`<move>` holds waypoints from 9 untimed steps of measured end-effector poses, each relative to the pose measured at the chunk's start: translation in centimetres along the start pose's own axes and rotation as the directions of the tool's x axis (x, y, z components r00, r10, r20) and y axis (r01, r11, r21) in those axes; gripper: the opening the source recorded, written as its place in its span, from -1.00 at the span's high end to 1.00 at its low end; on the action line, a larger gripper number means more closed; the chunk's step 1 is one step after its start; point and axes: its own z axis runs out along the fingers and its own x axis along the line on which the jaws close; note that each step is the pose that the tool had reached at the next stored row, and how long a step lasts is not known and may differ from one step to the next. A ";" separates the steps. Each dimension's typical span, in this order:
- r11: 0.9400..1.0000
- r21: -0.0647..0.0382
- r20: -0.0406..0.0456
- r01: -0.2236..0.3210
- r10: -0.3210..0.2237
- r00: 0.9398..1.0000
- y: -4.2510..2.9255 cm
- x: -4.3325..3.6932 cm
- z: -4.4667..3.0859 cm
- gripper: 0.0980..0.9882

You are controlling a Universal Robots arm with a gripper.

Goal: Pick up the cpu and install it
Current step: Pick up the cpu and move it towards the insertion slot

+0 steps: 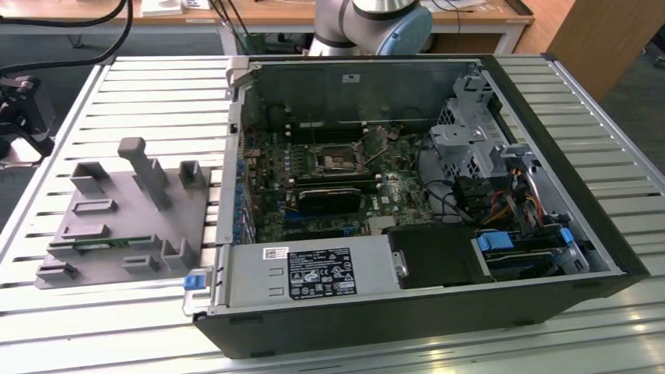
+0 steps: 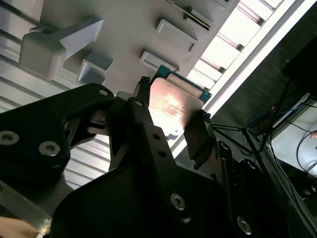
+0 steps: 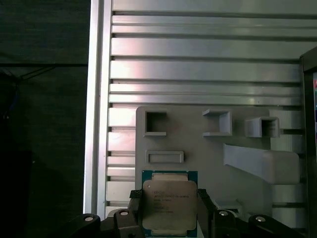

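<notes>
**CPU clamped in the gripper, above the grey fixture**

In the first wrist view the gripper [image 3: 170,214] is clenched on the cpu [image 3: 169,203], with a black finger [image 3: 135,208] pressed against each of two opposite edges. The chip's silvery lid faces the wrist cameras. Its slightly longer side runs along the fingers, crosswise to the table slats. It hangs apart from the grey fixture [image 3: 198,148], over the fixture's edge. The slatted table [image 3: 198,74] lies beneath the fixture. In the exterior view the open computer case [image 1: 582,202] stands just beside the fixture, on the exterior view's right, and the motherboard socket [image 1: 338,161] sits deeper inside.
</notes>
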 end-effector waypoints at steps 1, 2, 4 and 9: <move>1.000 0.000 0.000 0.000 0.000 1.000 0.01 0.00 -0.10 0.03; 1.000 0.000 0.000 0.000 0.000 1.000 0.02 0.00 -0.20 0.03; 1.000 0.000 0.000 0.000 0.000 1.000 0.04 0.00 -0.38 0.03; 1.000 0.000 0.000 0.000 0.000 1.000 0.10 -0.01 -0.83 0.03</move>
